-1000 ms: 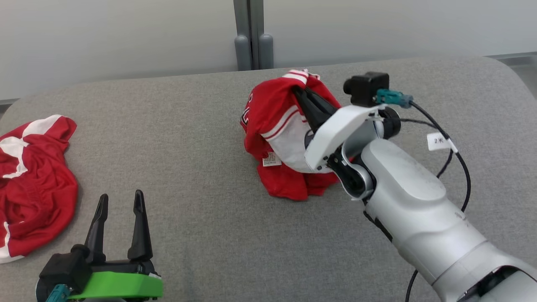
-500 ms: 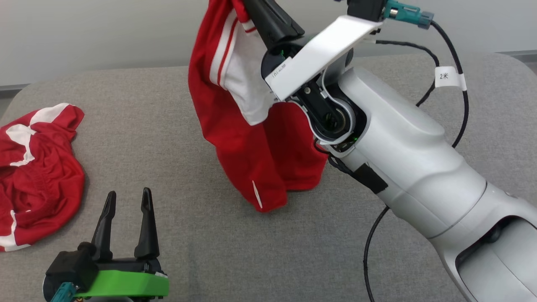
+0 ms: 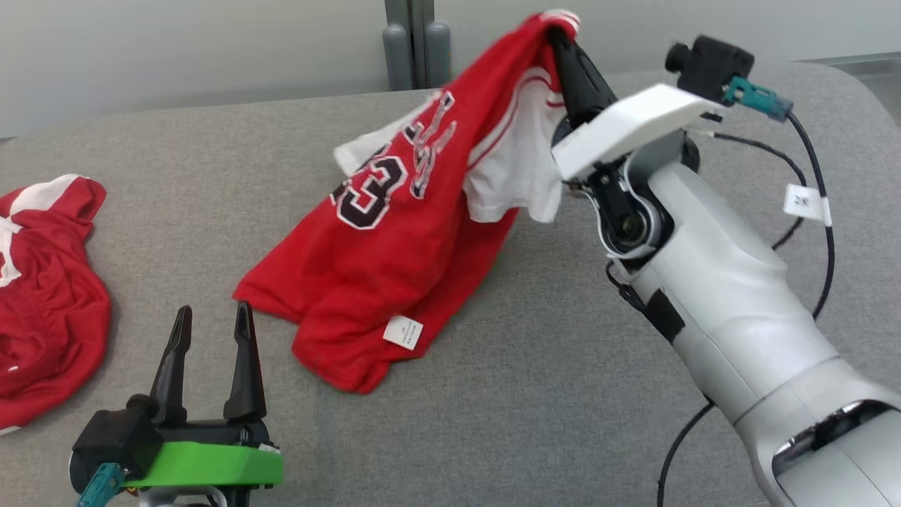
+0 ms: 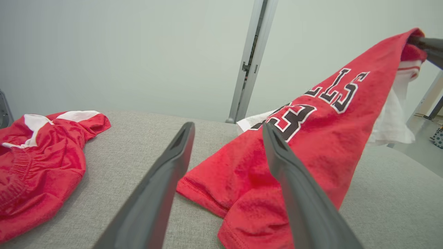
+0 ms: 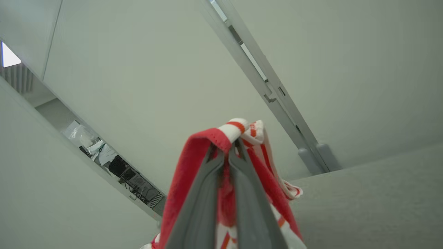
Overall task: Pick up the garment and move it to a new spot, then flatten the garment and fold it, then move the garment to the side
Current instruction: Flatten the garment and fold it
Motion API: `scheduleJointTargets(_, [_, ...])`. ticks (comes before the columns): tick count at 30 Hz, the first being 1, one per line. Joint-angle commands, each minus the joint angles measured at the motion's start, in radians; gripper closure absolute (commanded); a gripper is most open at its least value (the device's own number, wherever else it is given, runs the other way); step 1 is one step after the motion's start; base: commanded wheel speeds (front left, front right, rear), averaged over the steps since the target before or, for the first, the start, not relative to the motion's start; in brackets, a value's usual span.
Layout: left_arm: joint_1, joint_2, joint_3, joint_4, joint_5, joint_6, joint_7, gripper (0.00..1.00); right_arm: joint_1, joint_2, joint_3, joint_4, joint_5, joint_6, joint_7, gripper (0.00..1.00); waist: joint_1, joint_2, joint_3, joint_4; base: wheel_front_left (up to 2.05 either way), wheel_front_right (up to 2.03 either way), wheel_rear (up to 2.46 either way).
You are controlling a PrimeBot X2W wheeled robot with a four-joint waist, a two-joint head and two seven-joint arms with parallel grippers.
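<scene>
Jersey (image 3: 394,239) with black "23", white hem label (image 3: 403,332), in right gripper (image 3: 559,34)

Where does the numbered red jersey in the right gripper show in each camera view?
Head view: jersey in the centre, draping from the right gripper at the top down onto the table.
Left wrist view: jersey in the right half, sloping up to the top right corner.
Right wrist view: jersey at bottom centre, bunched over the shut right gripper.
Shared landmark: grey post on the wall behind the table.
</scene>
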Motion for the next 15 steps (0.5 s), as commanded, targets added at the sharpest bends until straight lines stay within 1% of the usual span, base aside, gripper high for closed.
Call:
scheduleJointTargets(1, [-0.018,0.001,0.003,-0.003,-0.006,-0.004,-0.001,0.0,0.04,-0.011,-0.034,0.024,-0.028,0.0,-0.003,1.0,0.0,0.0,0.012,-0.013,0.0,0.0,0.0])
scheduleJointTargets(4, [-0.019,0.001,0.007,-0.005,-0.005,-0.004,-0.001,0.0,0.113,-0.032,-0.116,0.046,-0.081,0.0,-0.003,1.0,0.0,0.0,0.019,-0.025,0.0,0.0,0.0])
scheduleJointTargets(8, [-0.017,0.001,0.016,-0.006,-0.003,-0.004,-0.001,0.0,0.215,-0.06,-0.185,0.027,-0.15,0.0,-0.003,1.0,0.0,0.0,0.022,-0.042,0.0,0.0,0.0])
scheduleJointTargets(12, [-0.016,0.001,0.02,-0.003,-0.001,-0.004,-0.001,0.0,0.306,-0.087,-0.242,-0.023,-0.193,0.0,-0.003,1.0,0.0,0.0,0.02,-0.054,0.0,0.0,0.0])
scheduleJointTargets(15, [-0.009,0.001,0.023,-0.004,0.0,-0.004,-0.001,0.0,0.378,-0.094,-0.276,-0.096,-0.211,0.0,-0.003,1.0,0.0,0.0,0.016,-0.063,0.0,0.0,0.0])
